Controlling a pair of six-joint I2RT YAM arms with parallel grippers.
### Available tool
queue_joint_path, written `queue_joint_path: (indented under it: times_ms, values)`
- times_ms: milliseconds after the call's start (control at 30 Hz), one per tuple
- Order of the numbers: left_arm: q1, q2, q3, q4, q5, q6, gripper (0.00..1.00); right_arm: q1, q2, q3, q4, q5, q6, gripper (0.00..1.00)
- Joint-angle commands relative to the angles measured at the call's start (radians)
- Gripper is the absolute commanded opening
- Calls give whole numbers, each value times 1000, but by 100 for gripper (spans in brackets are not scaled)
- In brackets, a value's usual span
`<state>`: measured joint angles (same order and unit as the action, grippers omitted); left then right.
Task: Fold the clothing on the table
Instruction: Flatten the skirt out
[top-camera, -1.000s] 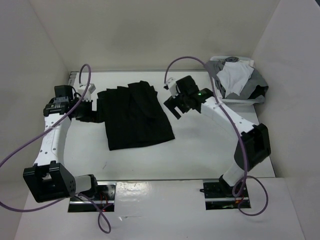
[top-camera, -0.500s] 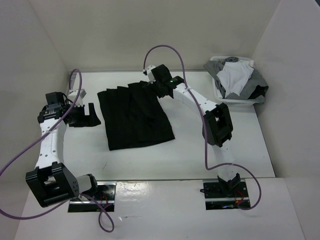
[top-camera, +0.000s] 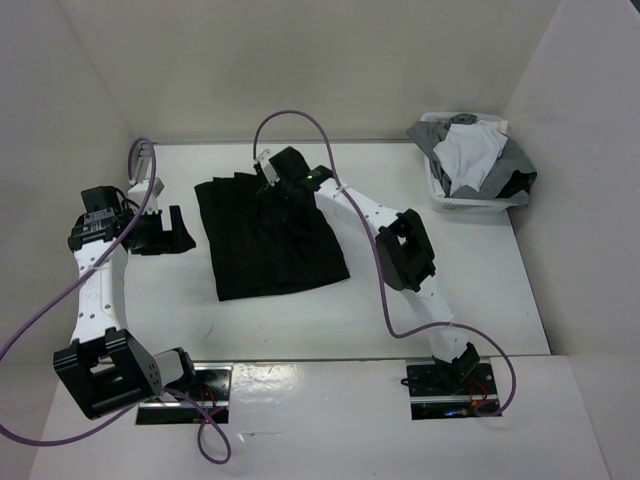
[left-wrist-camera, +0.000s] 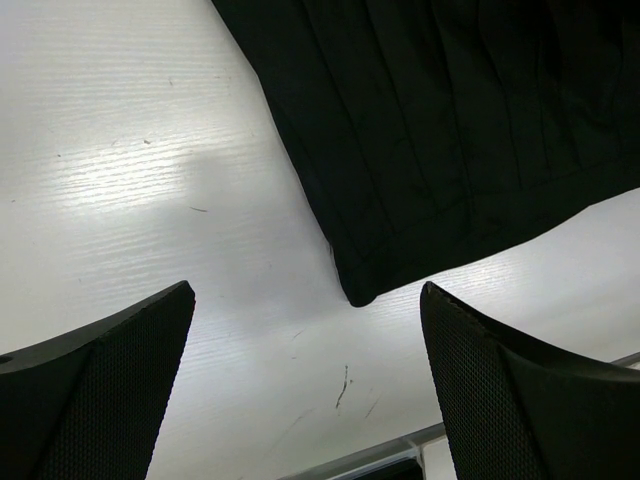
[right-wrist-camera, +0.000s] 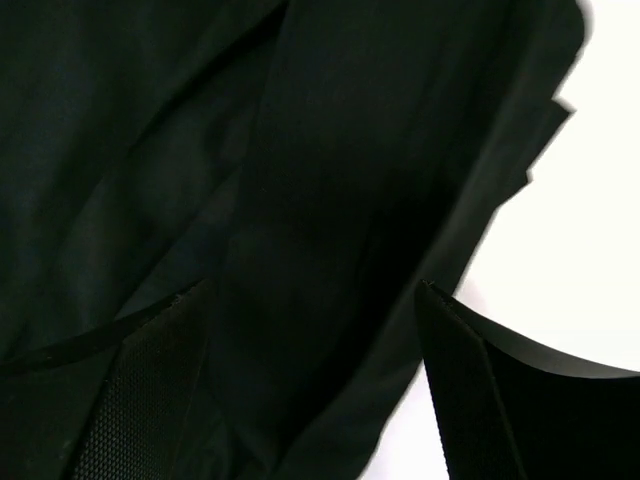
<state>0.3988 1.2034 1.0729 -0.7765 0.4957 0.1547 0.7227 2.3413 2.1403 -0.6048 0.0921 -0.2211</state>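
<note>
The black pleated clothing (top-camera: 270, 240) lies spread flat on the white table (top-camera: 300, 320), left of centre. My right gripper (top-camera: 280, 190) is stretched out over its far edge; in the right wrist view its jaws stand open (right-wrist-camera: 310, 390) just above the dark fabric (right-wrist-camera: 250, 200), with a strip of table (right-wrist-camera: 580, 250) to the right. My left gripper (top-camera: 165, 232) hovers open a little left of the garment. The left wrist view shows a corner of the clothing (left-wrist-camera: 420, 150) ahead of the left gripper (left-wrist-camera: 305, 370), apart from both fingers.
A small white basket (top-camera: 455, 203) heaped with grey and white garments (top-camera: 470, 155) stands at the far right corner. White walls close in the back and both sides. The table's grey rail (left-wrist-camera: 400, 455) shows under the left gripper. Purple cables loop above both arms.
The right arm has swung left from beside the clothing's right edge to over its far edge, jaws narrowing a little. The left gripper has drawn back slightly left, off the garment's edge.
</note>
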Motion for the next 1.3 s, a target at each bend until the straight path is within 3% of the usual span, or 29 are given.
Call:
queue_joint_path:
  times_ms: [0, 167, 300, 400, 433, 533, 733, 767, 800, 1000, 1100, 1267]
  values:
    - [9, -37, -8, 14, 30, 17, 99, -9, 46, 15, -9, 36, 5, 83]
    - [9, -38, -8, 14, 30, 17, 99, -19, 55, -5, 13, 66, 5, 83]
    - [9, -38, -8, 14, 40, 17, 99, -37, 55, -23, 22, 87, -6, 76]
    - [9, -28, -8, 14, 40, 17, 99, -46, 55, -34, 31, 112, -6, 50]
    - [9, -28, -8, 14, 40, 17, 99, -46, 55, -48, 31, 145, -6, 28]
    - [9, -28, -8, 14, 49, 17, 99, -74, 27, -83, 43, 172, -6, 0]
    - [9, -18, -8, 14, 67, 35, 99, -209, -166, -204, 65, 163, -6, 0]
    - [9, -5, -8, 5, 76, 36, 99, -254, -225, -245, 65, 163, 6, 3]
    - [9, -5, -8, 5, 76, 36, 99, -276, -253, -269, 65, 152, 6, 13]
    - [9, 25, -8, -4, 98, 55, 99, -368, -424, -457, 89, 161, 26, 87]
    - [9, 35, -8, -4, 109, 65, 99, -390, -461, -531, 102, 190, 37, 99]
    - [9, 35, -8, -14, 109, 65, 99, -355, -428, -531, 36, 236, 37, 99]
